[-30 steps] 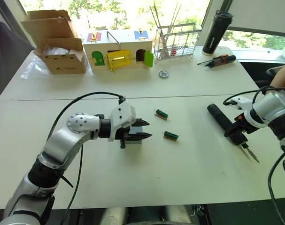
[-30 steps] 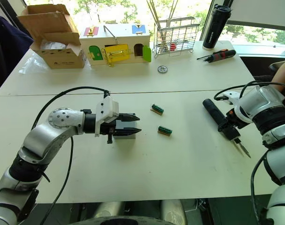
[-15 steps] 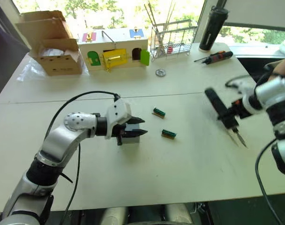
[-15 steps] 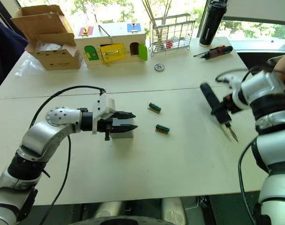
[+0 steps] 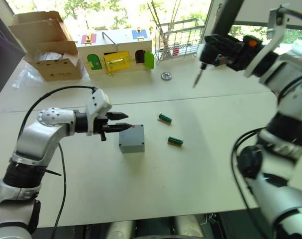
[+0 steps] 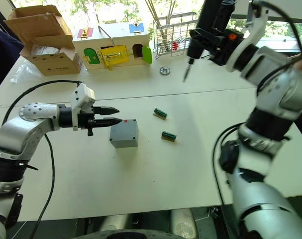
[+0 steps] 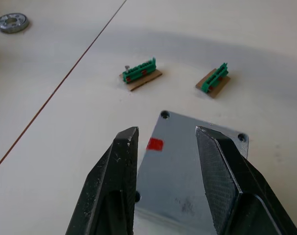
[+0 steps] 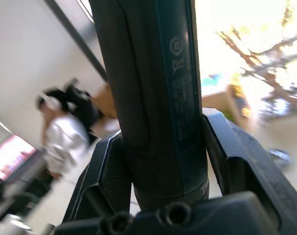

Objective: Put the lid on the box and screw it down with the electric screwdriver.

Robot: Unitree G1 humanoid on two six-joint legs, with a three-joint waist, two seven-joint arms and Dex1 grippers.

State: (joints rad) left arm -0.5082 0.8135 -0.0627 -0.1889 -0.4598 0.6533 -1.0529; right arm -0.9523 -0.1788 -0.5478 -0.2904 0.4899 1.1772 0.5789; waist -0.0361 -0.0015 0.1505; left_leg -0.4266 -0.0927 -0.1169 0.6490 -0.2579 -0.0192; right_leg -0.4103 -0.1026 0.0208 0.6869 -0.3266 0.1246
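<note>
The grey box sits mid-table, and its flat top with corner screw holes and a red mark looks like the lid seated on it. My left gripper is open and empty, level with the box's upper left edge, its fingertips just over the lid's far edge. My right gripper is raised high over the far side of the table, shut on the electric screwdriver. The black tool is nearly upright, with its thin bit pointing down, far from the box.
Two small green connector pieces lie right of the box. A cardboard carton, a wooden box with coloured doors, a wire rack and a metal washer sit at the back. A person is in the background.
My right arm has lifted the screwdriver off the table's right side, up and leftward, bit now pointing down. My left gripper has drawn back left off the box. The camera has shifted.
</note>
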